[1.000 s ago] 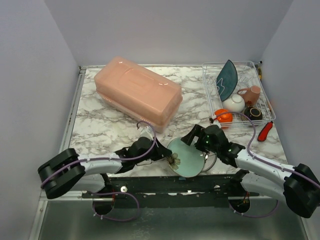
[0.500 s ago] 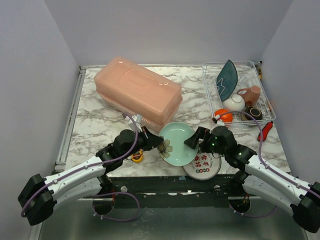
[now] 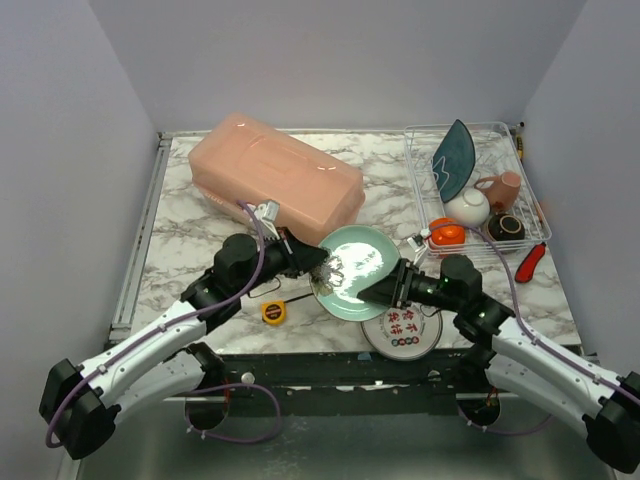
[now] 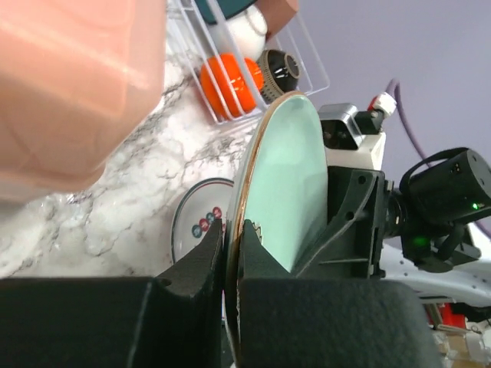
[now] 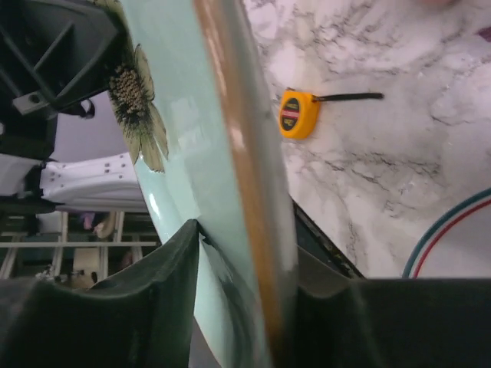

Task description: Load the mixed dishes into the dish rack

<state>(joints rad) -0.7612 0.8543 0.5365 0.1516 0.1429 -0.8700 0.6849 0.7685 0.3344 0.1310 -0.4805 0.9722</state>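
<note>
My left gripper is pressed shut on the left rim of the plate. My right gripper is closing on the opposite rim, with a finger on either side of it in its wrist view. The plate hangs tilted between them, off the surface, its flower print beside the left gripper.

Under the plate's near edge a round disc with red characters lies flat at the surface's front edge, and a yellow tape sits to its left. The surface is white marble with grey veins.

A pink tub lies across the far left. The rack fills the far right corner, holding an upright teal plate, a mug, a white bowl, an orange bowl and a dark bowl. A red-handled tool lies just outside it. Plain pale lilac walls close in three sides.
</note>
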